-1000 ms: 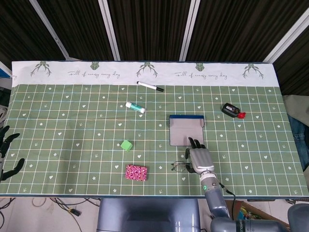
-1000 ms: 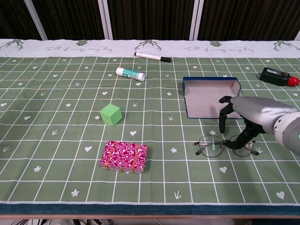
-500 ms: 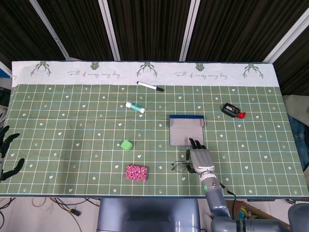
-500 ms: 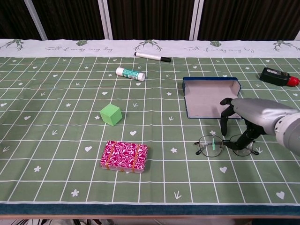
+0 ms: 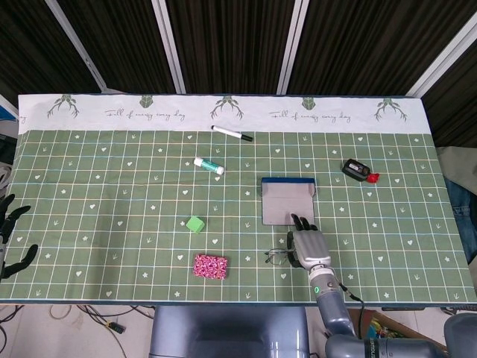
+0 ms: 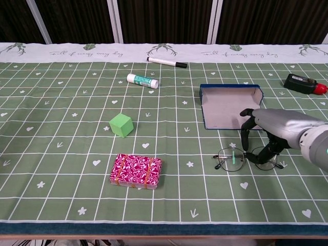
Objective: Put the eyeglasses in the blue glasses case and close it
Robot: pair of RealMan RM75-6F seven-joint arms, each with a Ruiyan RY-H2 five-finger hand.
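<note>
The thin-framed eyeglasses (image 6: pixel 229 160) lie flat on the green cloth, just in front of the blue glasses case (image 6: pixel 228 105), which stands open with its grey inside showing. My right hand (image 6: pixel 271 125) hangs over the right half of the eyeglasses, fingers apart and pointing down, their tips at the frame near the bridge and right lens. The eyeglasses still rest on the table. In the head view the right hand (image 5: pixel 309 247) covers most of the eyeglasses (image 5: pixel 276 257), below the case (image 5: pixel 287 201). My left hand (image 5: pixel 11 235) waits at the far left table edge, fingers spread, holding nothing.
A green cube (image 6: pixel 121 125) and a pink patterned box (image 6: pixel 136 171) sit left of the eyeglasses. A glue stick (image 6: pixel 143 80) and a black marker (image 6: pixel 166 62) lie farther back. A black and red device (image 6: pixel 305 83) sits at the back right.
My right hand has sunk slightly onto the eyeglasses, its fingertips nearer the frame. The eyeglasses, the case and the left hand have not moved.
</note>
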